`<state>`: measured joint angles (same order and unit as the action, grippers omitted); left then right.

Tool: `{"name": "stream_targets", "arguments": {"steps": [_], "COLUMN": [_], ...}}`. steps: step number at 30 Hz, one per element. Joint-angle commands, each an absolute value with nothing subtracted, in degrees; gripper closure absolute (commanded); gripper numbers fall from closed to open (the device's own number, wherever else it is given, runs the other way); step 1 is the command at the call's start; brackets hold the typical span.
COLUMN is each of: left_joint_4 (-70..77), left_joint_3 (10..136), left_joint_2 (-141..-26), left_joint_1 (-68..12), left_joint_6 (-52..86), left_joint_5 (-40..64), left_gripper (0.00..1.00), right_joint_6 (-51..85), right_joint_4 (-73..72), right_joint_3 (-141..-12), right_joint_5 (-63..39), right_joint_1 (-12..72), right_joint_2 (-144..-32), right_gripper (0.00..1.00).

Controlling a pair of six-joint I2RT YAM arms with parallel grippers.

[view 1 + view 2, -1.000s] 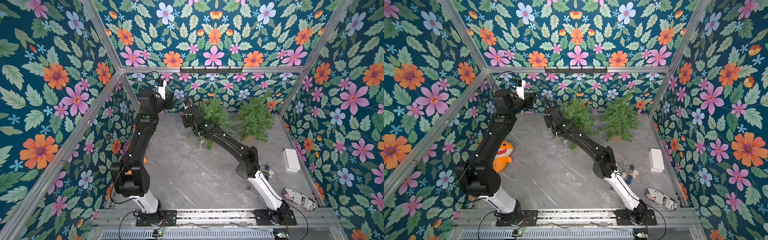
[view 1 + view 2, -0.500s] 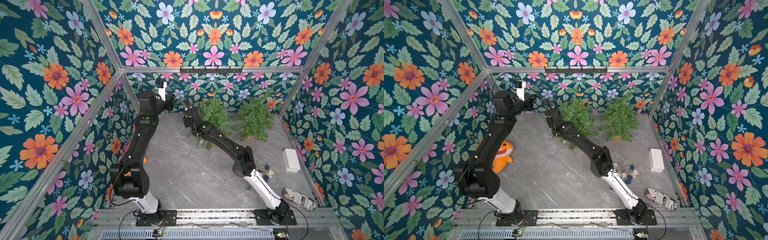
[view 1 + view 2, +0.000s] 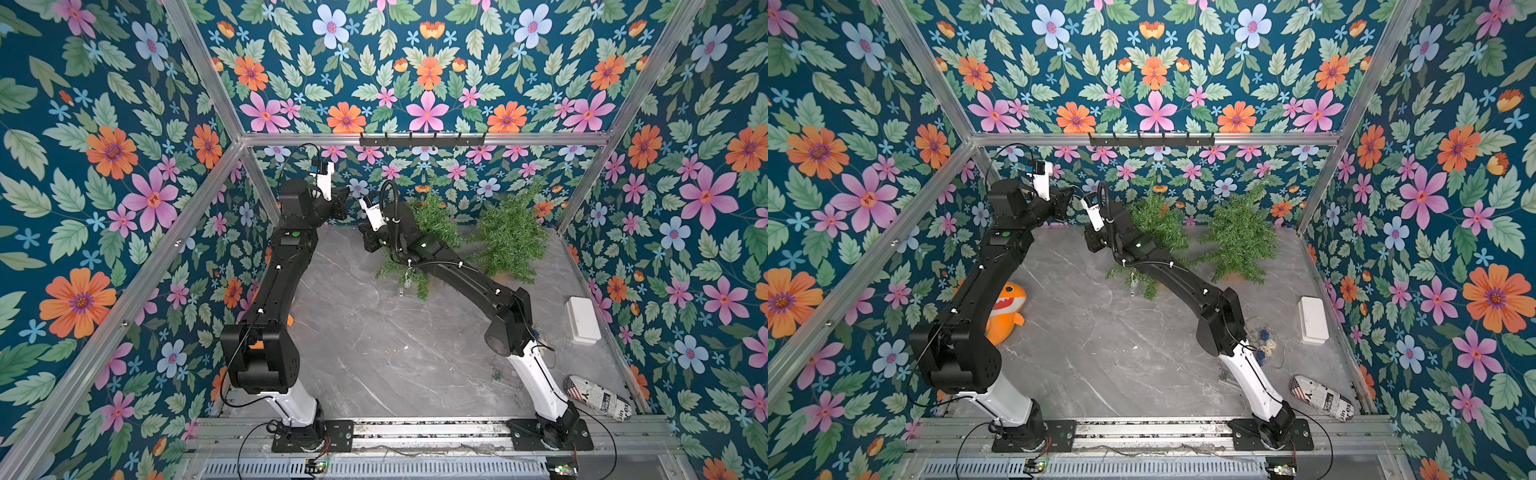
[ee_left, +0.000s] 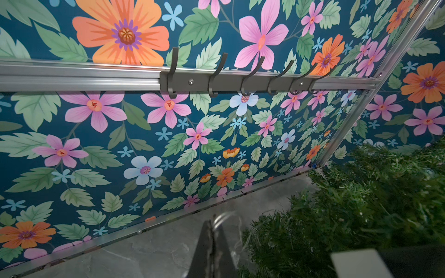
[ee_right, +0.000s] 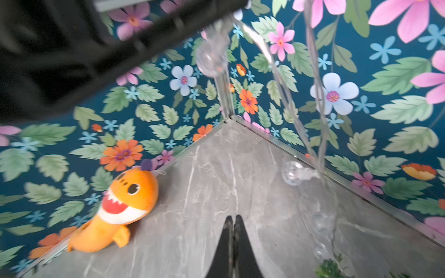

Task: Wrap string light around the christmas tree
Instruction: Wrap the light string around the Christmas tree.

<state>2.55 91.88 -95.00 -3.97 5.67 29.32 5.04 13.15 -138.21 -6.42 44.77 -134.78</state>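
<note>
Because the left gripper [image 4: 210, 225] is pinched tight on the clear wire of the string light [image 4: 222, 216], the strand hangs from it at the top of the right wrist view. Its round bulbs trail down the right half of that frame toward the grey table [image 5: 216, 180]. I judge it is held high to clear the branches.

At bottom centre of that view, the right gripper [image 5: 232, 220] is pressed closed with nothing visible between its jaws. The wire falls just to its right.

Upper centre in both top views, the nearer christmas tree [image 3: 434, 220] stands partly behind the right arm [image 3: 457, 270]. One bulb [image 3: 406, 284] already sits in its lower branches. A second tree [image 3: 513, 237] stands to its right, and an orange shark toy [image 5: 125, 204] lies lower left, clear of the work.
</note>
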Motion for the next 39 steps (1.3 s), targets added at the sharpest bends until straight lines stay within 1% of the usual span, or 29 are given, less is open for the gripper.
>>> {"name": "stream_targets", "arguments": {"steps": [1,2,3,6,8,10,11,13,15,18,22,24,25,26,28,29,30,33,35,39], "left_joint_4": [3.4,3.4,3.5,3.6,3.6,3.6,3.6,3.7,3.8,3.8,3.8,3.7,3.6,3.5,3.2,3.0,2.9,2.8,2.8,2.6], "left_joint_3": [92.2,92.3,92.4,92.5,92.7,92.7,92.8,92.8,92.6,92.3,91.8,91.3,91.2,91.2,91.1,91.1,91.1,91.1,91.3,92.3], "left_joint_2": [-94.8,-94.8,-94.8,-94.9,-94.9,-94.9,-94.8,-94.7,-94.6,-94.3,-93.9,-93.7,-93.6,-93.5,-93.4,-93.4,-93.3,-93.5,-93.6,-94.0], "left_joint_1": [-3.8,-3.8,-3.8,-3.8,-3.9,-3.8,-3.8,-3.9,-3.9,-3.9,-3.9,-3.9,-3.9,-3.9,-3.9,-3.8,-3.9,-3.9,-3.9,-3.9], "left_joint_6": [5.2,5.2,5.3,5.4,5.4,5.5,5.6,5.7,6.0,6.1,6.4,6.5,6.6,6.5,6.4,6.3,6.1,6.1,6.1,6.3], "left_joint_5": [28.8,28.8,28.7,28.8,29.0,29.1,29.2,29.3,29.4,29.5,30.1,30.3,30.3,30.3,30.1,30.1,30.1,29.7,29.4,28.3], "left_gripper": [1.00,1.00,1.00,1.00,1.00,1.00,1.00,1.00,1.00,1.00,1.00,1.00,1.00,1.00,1.00,1.00,1.00,1.00,1.00,1.00], "right_joint_6": [6.1,5.8,5.5,4.1,3.4,2.6,2.4,2.2,1.7,0.4,-0.8,-2.5,-3.1,-3.8,-4.7,-5.0,-5.2,-4.5,-2.7,3.9], "right_joint_4": [13.3,13.5,14.1,16.1,16.7,17.6,18.7,20.3,20.0,18.8,14.2,10.7,10.0,9.8,10.5,11.0,11.0,7.7,5.8,8.9], "right_joint_3": [-137.5,-136.7,-135.8,-134.9,-134.9,-136.1,-137.6,-140.4,-142.5,-145.7,-148.9,-150.2,-151.4,-152.8,-154.8,-154.6,-153.1,-144.5,-138.6,-137.0], "right_joint_5": [-9.2,-6.4,-2.4,6.8,10.4,14.6,16.6,19.2,20.5,21.0,24.0,25.6,25.8,25.6,23.4,21.0,18.4,10.0,3.6,-11.1], "right_joint_1": [44.9,45.0,45.0,45.0,45.2,45.4,45.4,45.6,45.6,45.5,45.5,45.6,45.6,45.7,45.6,45.6,45.7,46.0,46.0,44.9], "right_joint_2": [-134.0,-133.8,-133.7,-133.9,-134.1,-135.1,-136.1,-138.1,-140.2,-143.7,-147.5,-149.3,-150.2,-151.3,-152.3,-151.9,-150.7,-143.8,-139.1,-134.9], "right_gripper": [0.98,0.99,0.97,0.81,0.71,0.63,0.57,0.50,0.46,0.45,0.46,0.49,0.51,0.55,0.67,0.75,0.80,0.90,0.93,0.97]}}
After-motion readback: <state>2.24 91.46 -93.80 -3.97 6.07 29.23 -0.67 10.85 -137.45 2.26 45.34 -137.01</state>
